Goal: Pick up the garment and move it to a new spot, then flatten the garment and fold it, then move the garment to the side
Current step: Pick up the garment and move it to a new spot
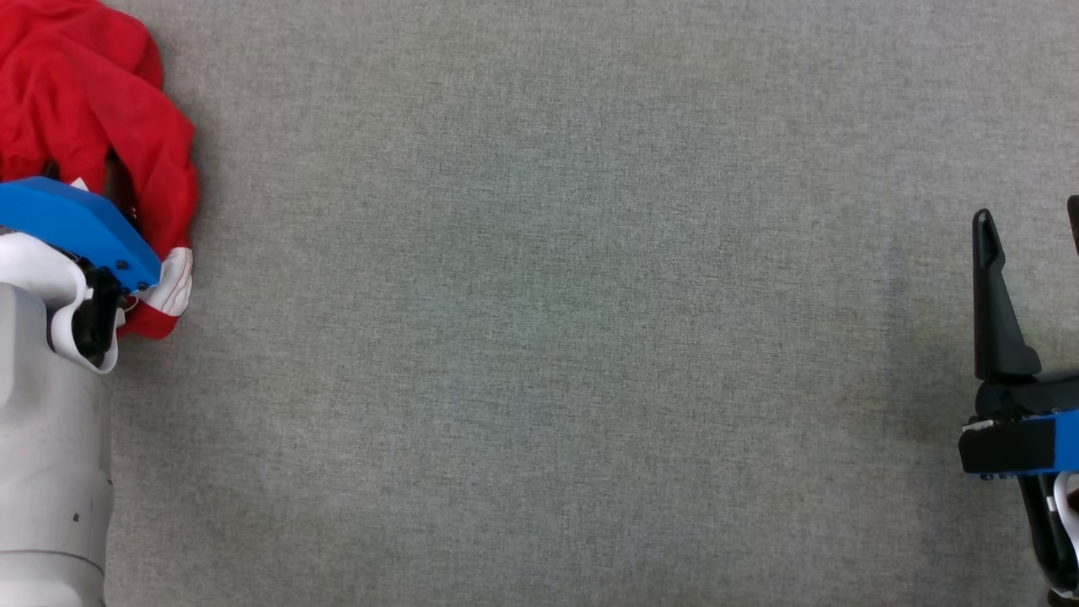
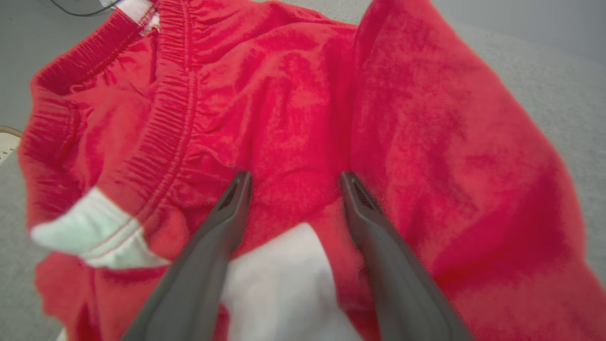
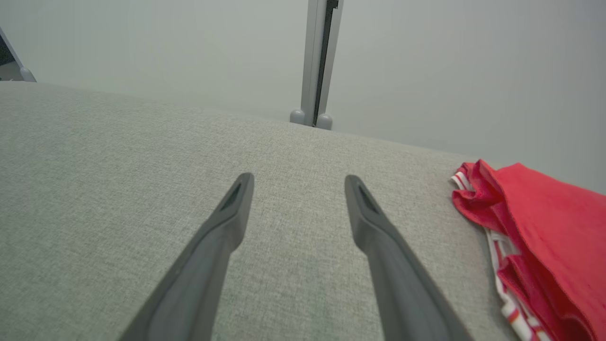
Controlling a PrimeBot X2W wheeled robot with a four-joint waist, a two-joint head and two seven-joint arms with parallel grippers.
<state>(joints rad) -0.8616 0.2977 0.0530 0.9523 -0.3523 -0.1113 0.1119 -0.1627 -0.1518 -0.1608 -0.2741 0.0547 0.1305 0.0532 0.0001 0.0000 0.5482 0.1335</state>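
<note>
The garment [image 1: 93,110] is red with white trim and lies crumpled at the far left of the grey cloth surface in the head view. My left arm's blue wrist housing [image 1: 80,223] hangs over it and hides the fingers. In the left wrist view my left gripper [image 2: 294,180] is open, with both fingertips close over the red fabric [image 2: 293,104] beside an elastic waistband [image 2: 165,123]; nothing is pinched between them. My right gripper [image 1: 1033,228] stands open at the far right, above bare surface [image 3: 293,222] and well away from the garment.
The grey fabric-covered table [image 1: 539,337] spreads wide between the arms. In the right wrist view a red cloth with white striped trim [image 3: 535,227] lies at the right edge, and a grey post [image 3: 317,61] stands against the wall behind the table's far edge.
</note>
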